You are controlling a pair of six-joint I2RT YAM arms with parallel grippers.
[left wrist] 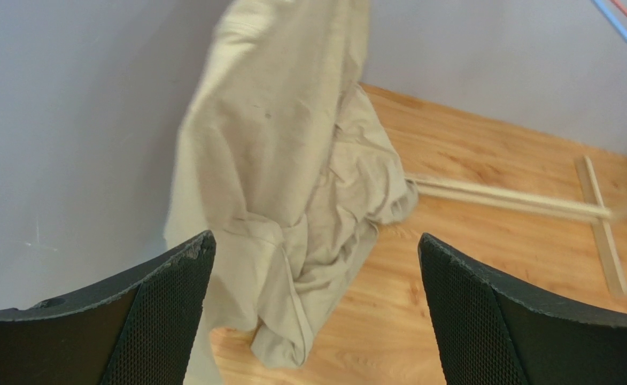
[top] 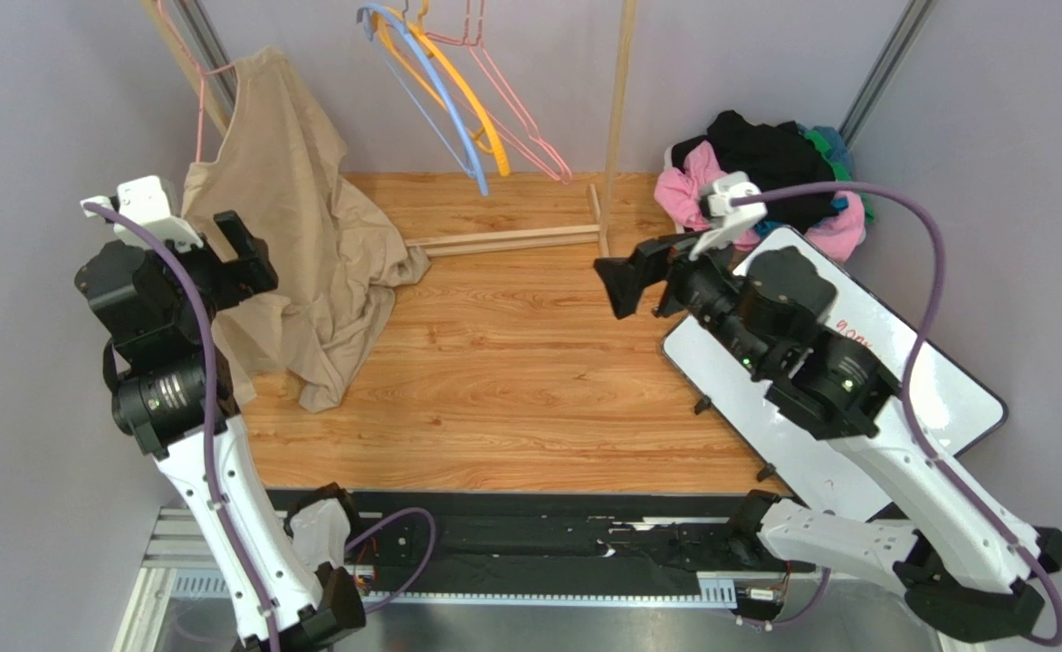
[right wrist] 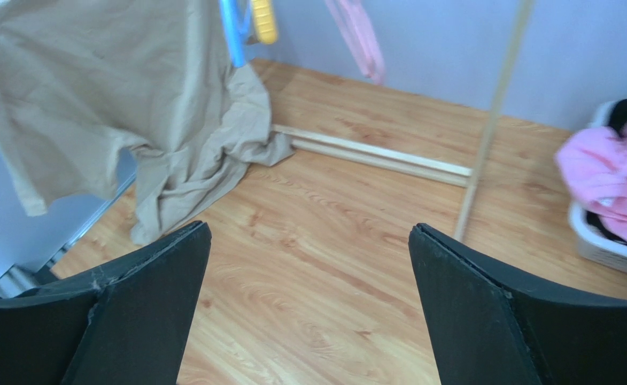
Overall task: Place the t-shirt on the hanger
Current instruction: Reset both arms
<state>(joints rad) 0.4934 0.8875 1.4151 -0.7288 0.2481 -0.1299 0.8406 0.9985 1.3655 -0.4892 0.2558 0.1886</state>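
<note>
The tan t-shirt [top: 285,190] hangs from a thin pink wire hanger [top: 200,122] at the left end of the rack, and its lower part lies crumpled on the wooden tabletop. My left gripper [top: 257,258] is open and empty, just left of the hanging shirt at mid height. In the left wrist view the shirt [left wrist: 284,160] hangs ahead of the open gripper [left wrist: 316,265], apart from the fingers. My right gripper [top: 614,285] is open and empty over the table's middle, well right of the shirt. The right wrist view shows the shirt [right wrist: 116,104] at far left beyond the open gripper [right wrist: 308,249].
A blue hanger [top: 427,95], an orange hanger [top: 479,116] and more pink hangers [top: 523,116] hang on the wooden rack [top: 618,109]. Its base bar [top: 509,241] lies on the table. A basket of pink and black garments [top: 767,170] stands back right, with a white board [top: 903,367] below it.
</note>
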